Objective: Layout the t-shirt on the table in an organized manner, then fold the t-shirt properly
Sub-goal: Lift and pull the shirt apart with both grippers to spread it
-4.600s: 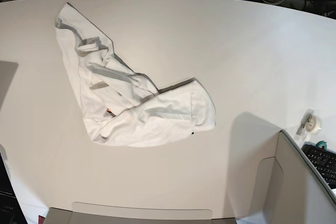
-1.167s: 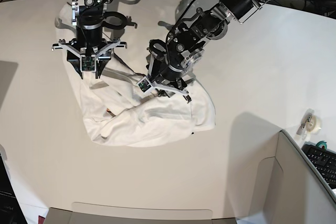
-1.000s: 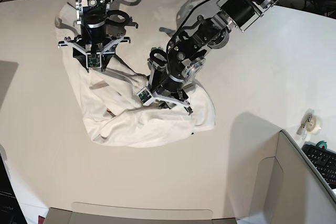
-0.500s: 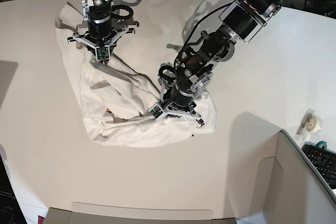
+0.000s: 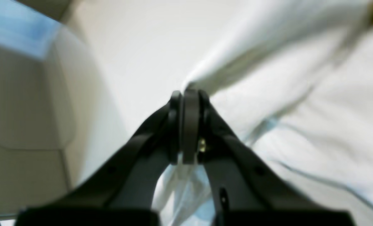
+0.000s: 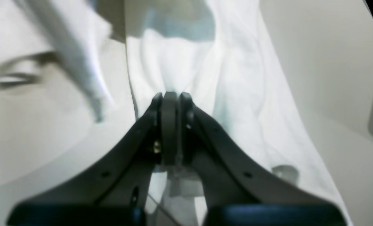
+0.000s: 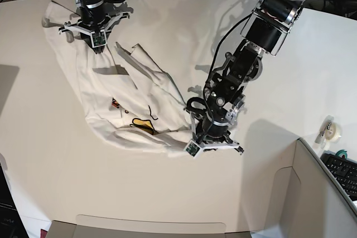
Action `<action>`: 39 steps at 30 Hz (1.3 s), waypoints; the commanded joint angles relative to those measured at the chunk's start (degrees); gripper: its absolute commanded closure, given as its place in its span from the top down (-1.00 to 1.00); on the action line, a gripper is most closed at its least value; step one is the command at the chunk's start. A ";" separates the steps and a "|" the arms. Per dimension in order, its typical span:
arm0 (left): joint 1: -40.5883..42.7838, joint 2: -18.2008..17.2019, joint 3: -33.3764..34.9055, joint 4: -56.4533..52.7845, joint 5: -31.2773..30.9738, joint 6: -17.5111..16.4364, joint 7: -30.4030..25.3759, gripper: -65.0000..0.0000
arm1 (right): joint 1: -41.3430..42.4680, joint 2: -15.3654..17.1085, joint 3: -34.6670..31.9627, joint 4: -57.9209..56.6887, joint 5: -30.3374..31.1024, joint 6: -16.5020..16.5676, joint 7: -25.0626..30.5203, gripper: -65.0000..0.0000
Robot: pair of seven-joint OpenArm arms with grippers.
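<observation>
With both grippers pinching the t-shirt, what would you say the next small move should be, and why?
Probably draw the two grips farther apart. The left gripper and right gripper are both shut on the t-shirt, which lies bunched on the table with a fold across its middle and the print only partly showing.
</observation>
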 commanded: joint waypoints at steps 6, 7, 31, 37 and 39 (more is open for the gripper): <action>-2.94 -0.04 -2.76 0.94 0.74 0.73 -1.20 -1.00 | -6.40 2.23 0.28 4.19 -0.55 1.68 -9.16 -1.00; -3.64 -0.04 -2.76 0.94 0.74 0.73 -1.20 -1.00 | -6.84 2.31 0.28 4.89 -0.73 1.68 -9.16 -1.00; -10.59 -0.13 -2.85 -6.88 0.74 0.82 -0.94 -0.19 | -6.05 12.60 13.38 16.06 -0.82 1.68 -9.25 -1.00; -10.33 -0.13 -6.89 -6.80 0.74 0.91 -1.12 -0.19 | 3.10 9.08 23.58 15.97 -2.14 1.68 -10.83 -0.88; -10.24 -0.13 -6.81 -6.80 0.74 0.91 -1.12 -0.19 | 6.00 8.47 23.84 16.06 -4.51 1.68 -14.78 -0.77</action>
